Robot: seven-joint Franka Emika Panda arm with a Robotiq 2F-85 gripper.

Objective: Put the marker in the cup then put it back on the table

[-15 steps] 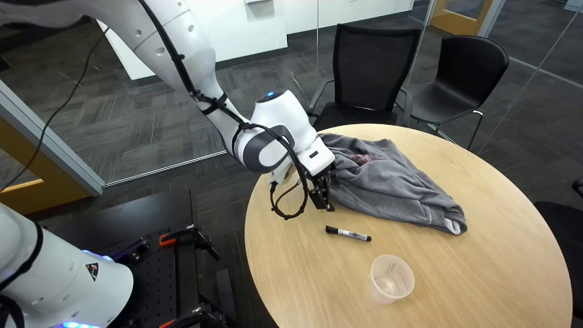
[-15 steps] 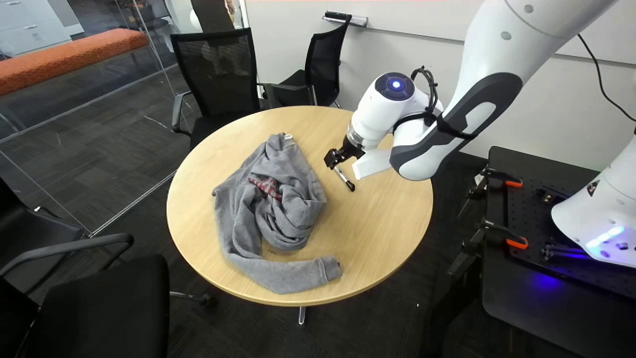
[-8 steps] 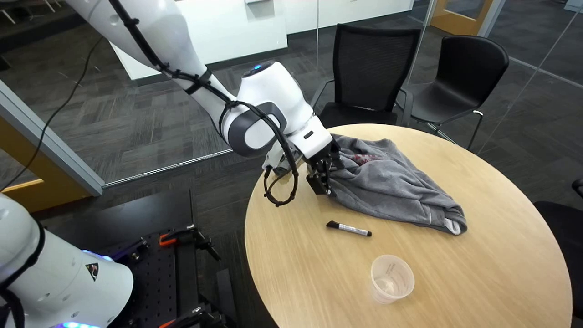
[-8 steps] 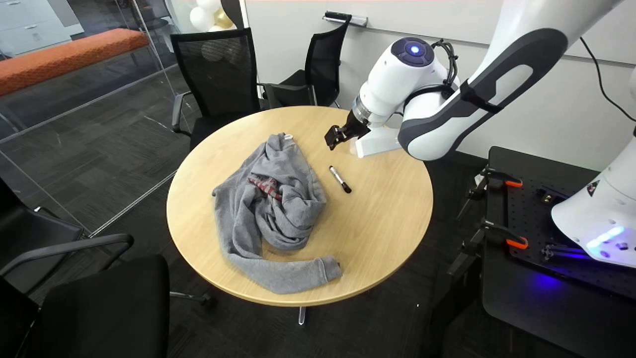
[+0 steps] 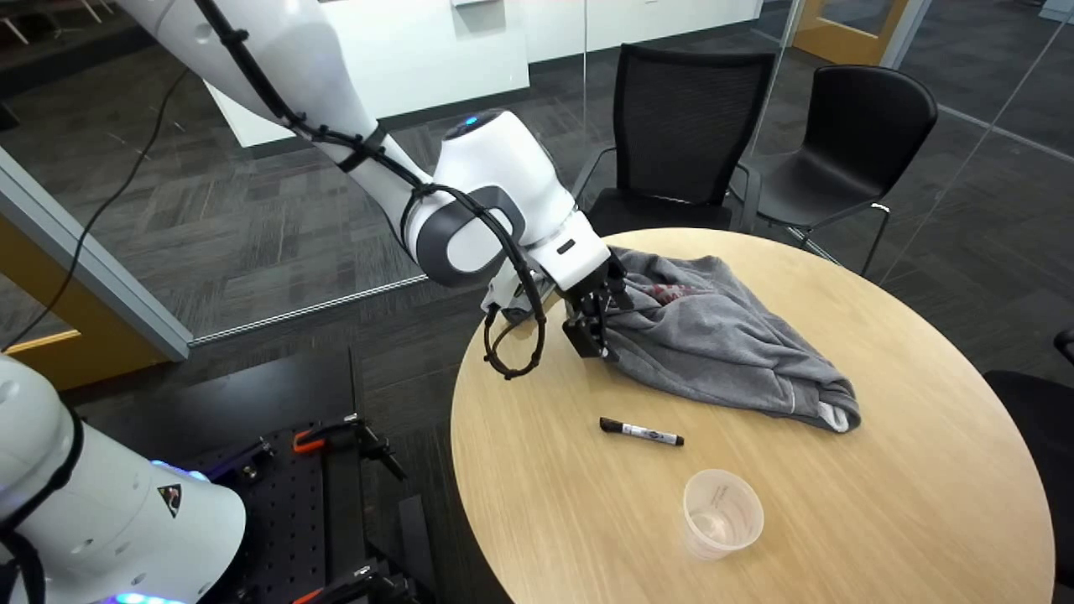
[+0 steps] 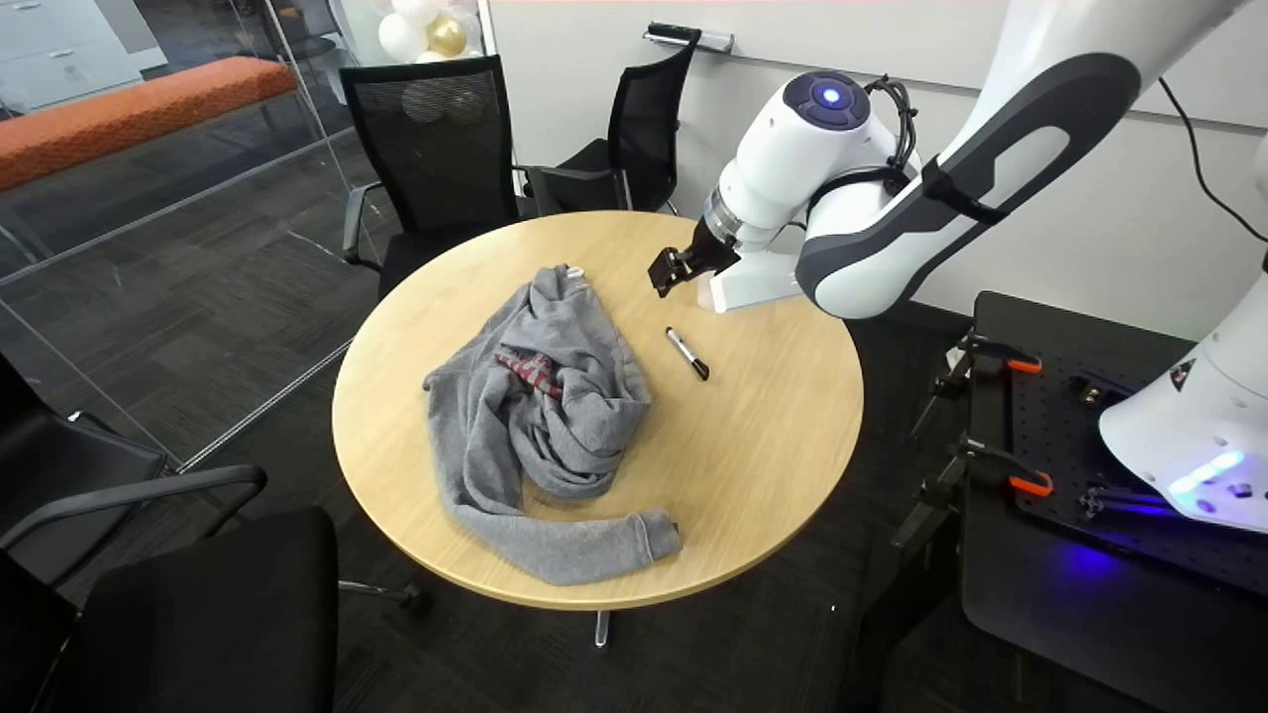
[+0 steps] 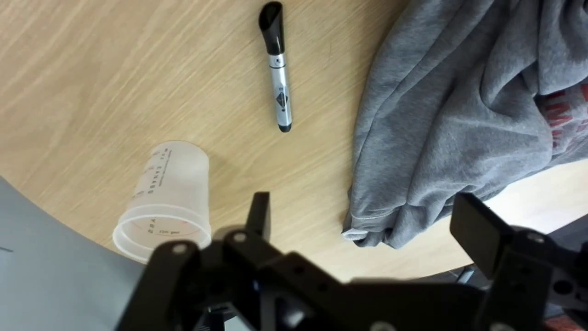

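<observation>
On the round wood-grain table (image 5: 856, 512) lies the marker (image 5: 642, 431), silver with black ends, flat and apart from everything. In the wrist view the marker (image 7: 279, 76) is at the upper middle, and the translucent cup (image 7: 177, 184) at lower left. The cup (image 5: 723, 512) stands upright near the marker. An exterior view shows only a sliver of the cup (image 6: 704, 290), mostly hidden behind the arm. My gripper (image 7: 360, 202) hangs above the table with its jaws wide apart and nothing held. In an exterior view the gripper (image 6: 666, 272) is above and beyond the marker.
A crumpled grey sweatshirt (image 5: 722, 335) covers the part of the table beside the marker, right by the gripper. Black chairs (image 5: 692, 134) stand around the table. The arm's base sits on a black stand (image 6: 1030, 555) with orange-tipped clamps.
My gripper has risen from close over the marker, drawing back slightly, and is almost still over the last half second. The marker has rolled slightly one way and back.
</observation>
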